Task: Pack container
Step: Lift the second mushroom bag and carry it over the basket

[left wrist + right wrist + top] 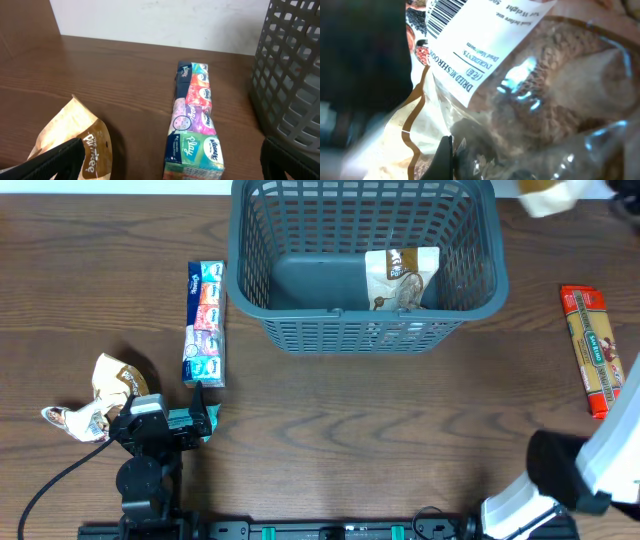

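Right jaws pinching glossy packet (545, 100), slotted container (340, 330)

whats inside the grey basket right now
One white and brown snack packet sits at the right of the large dark grey slotted plastic basket, on its solid base; the left is bare. The near wall screens its lower edge; anything beneath it is hidden.

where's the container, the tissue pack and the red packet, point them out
container (350, 332), overhead view, on its front lattice wall
tissue pack (205, 325), overhead view, on the middle of its top face
red packet (588, 348), overhead view, on the middle of its wrapper
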You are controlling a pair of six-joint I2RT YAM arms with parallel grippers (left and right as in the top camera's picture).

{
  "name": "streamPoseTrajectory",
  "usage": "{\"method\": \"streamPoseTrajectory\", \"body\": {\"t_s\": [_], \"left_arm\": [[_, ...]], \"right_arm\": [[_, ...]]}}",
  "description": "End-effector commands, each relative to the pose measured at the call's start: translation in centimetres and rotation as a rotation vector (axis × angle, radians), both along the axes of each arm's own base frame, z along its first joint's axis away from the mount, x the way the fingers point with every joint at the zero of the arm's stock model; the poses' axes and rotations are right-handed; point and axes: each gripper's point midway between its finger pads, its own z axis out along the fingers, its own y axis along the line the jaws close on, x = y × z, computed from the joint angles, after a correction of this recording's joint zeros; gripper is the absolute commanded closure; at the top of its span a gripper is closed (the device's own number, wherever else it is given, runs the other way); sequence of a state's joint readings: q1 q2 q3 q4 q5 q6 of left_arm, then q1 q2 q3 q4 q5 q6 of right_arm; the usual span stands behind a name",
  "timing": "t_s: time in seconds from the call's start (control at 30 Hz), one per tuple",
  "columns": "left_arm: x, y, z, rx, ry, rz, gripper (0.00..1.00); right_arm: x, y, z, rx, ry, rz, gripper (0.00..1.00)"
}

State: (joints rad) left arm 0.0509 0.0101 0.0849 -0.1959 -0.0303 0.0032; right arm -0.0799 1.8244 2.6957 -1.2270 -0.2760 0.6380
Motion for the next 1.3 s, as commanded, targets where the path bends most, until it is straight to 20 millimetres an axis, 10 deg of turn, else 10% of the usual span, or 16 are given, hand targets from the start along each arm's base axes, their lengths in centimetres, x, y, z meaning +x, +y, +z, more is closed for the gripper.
{"method": "streamPoseTrajectory", "body": {"t_s": [0.0,0.37,0.83,1.27], "left_arm": [[-0.1,0.2,-1.3,-0.002,0.037,0.010,0.01],[-0.1,0.2,-1.3,-0.002,0.037,0.010,0.01],[-0.1,0.2,-1.3,-0.002,0.037,0.010,0.01],[-0.1,0.2,-1.3,-0.002,0.037,0.010,0.01]], "right_arm": [[1.2,7.2,-5.3,-0.229,0.083,0.319,0.98],[2.6,13.0,-17.9,-0.636,0.384,0.464,0.99],[5.6,14.2,-34.5,-0.684,0.738,0.595,0.99],[6.3,12.9,-40.5,-0.704,0.870,0.584,0.98]]}}
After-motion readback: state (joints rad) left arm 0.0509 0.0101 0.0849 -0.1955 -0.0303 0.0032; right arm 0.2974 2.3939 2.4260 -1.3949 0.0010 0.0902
